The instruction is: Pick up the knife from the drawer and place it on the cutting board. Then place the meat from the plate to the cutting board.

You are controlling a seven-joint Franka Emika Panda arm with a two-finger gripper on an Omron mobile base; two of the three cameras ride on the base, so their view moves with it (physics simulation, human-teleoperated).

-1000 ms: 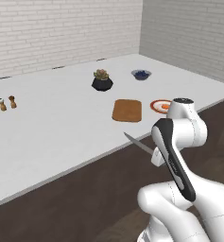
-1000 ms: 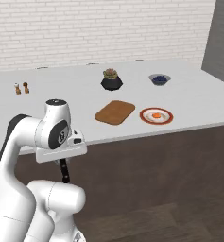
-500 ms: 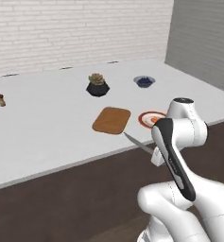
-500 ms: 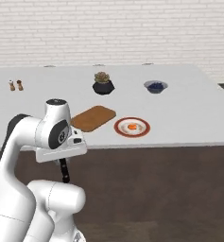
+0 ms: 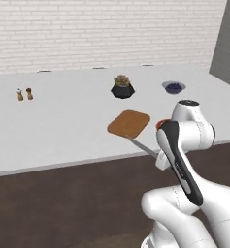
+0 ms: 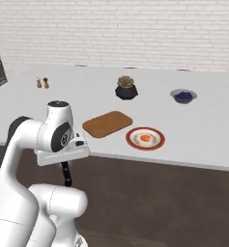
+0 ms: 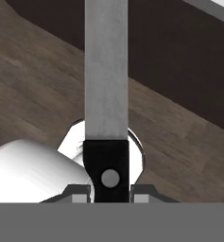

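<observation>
Down by the arm, the two-finger gripper [image 7: 111, 193] is clenched on the slim kitchen knife with a black handle and grey metal blade [image 7: 106, 94]: the hand view shows the dark finger tips pressed against both sides of the handle, with the blade running straight away from the hand over dark wooden flooring. From the left base view the blade [image 5: 144, 147] sticks out from the white arm toward the front edge of the pale worktop [image 5: 63, 126], off the surface, its tip close to the near corner of the flat brown wooden cutting board with rounded corners [image 5: 129, 123]. In the right base view the black handle [image 6: 66, 173] hangs below the hand, in front of the worktop's front face.

The board lies near the worktop's front edge. Just beside it sits the round white plate with an orange-red rim [image 6: 145, 138], carrying the small roundish orange-red lump of meat [image 6: 145, 137] at its middle. Farther back stand a black pot with a small green plant [image 6: 126, 88] and a small bowl with dark blue contents [image 6: 183, 96]. Toward the worktop's far left corner are two small brown shakers [image 5: 24, 94].
</observation>
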